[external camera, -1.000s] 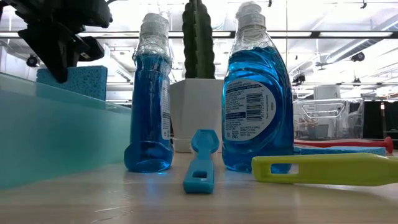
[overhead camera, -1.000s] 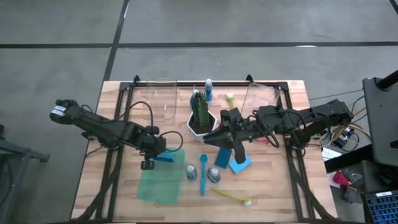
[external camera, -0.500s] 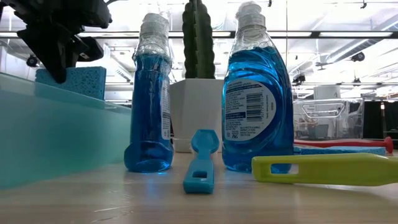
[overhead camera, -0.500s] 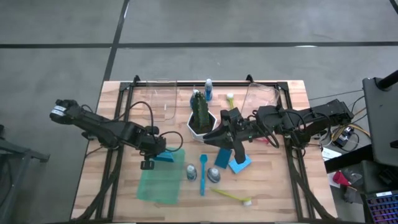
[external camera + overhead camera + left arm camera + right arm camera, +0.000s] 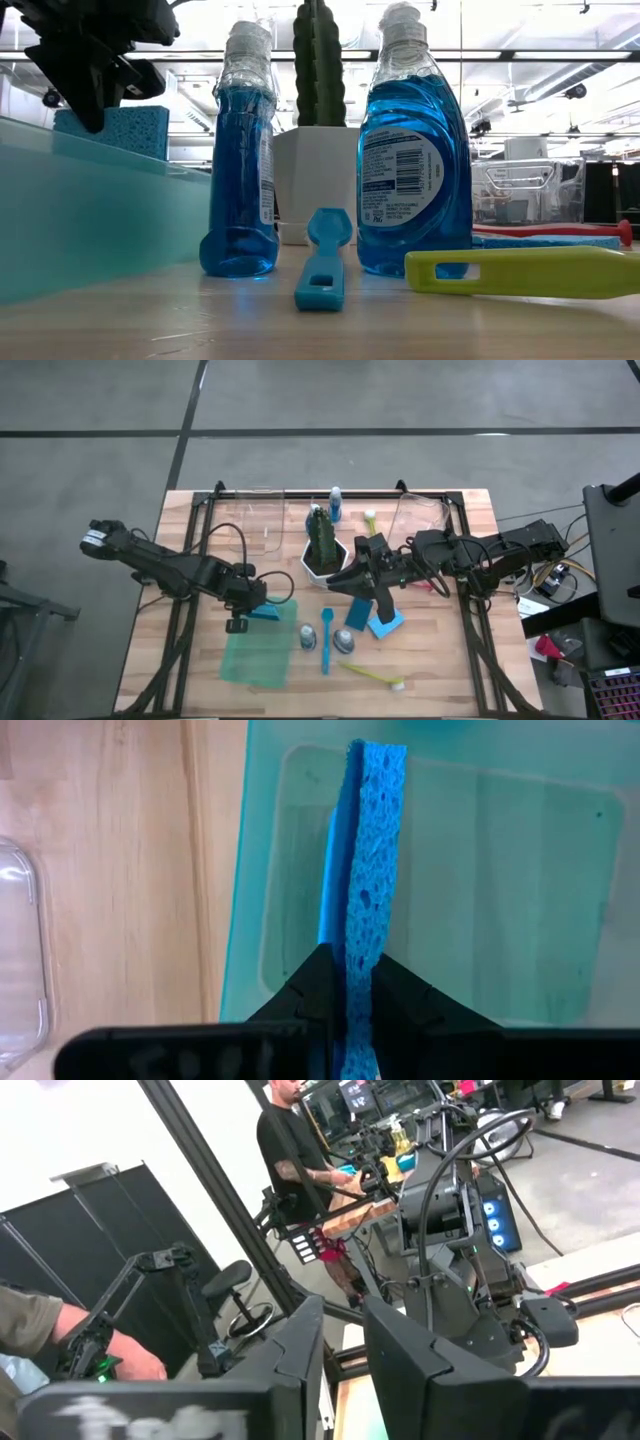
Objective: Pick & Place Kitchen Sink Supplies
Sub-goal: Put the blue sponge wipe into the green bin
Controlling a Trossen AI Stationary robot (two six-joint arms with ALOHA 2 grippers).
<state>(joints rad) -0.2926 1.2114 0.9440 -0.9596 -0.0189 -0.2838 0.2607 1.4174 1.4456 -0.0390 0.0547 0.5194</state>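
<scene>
The left end effector [image 5: 243, 612] is clamped on a sponge [image 5: 372, 880] held edge-up over the upper rim of the green tray [image 5: 255, 660], left of centre in the high view, so the placing step looks to be in hand; next it likely needs lowering and release onto the tray floor. The right end effector [image 5: 340, 582], centre frame beside the cactus pot [image 5: 318, 563], shows a narrow gap and nothing held. The tray lies bare, bottles [image 5: 307, 637] just right, and open counter [image 5: 150, 650] lower left.
</scene>
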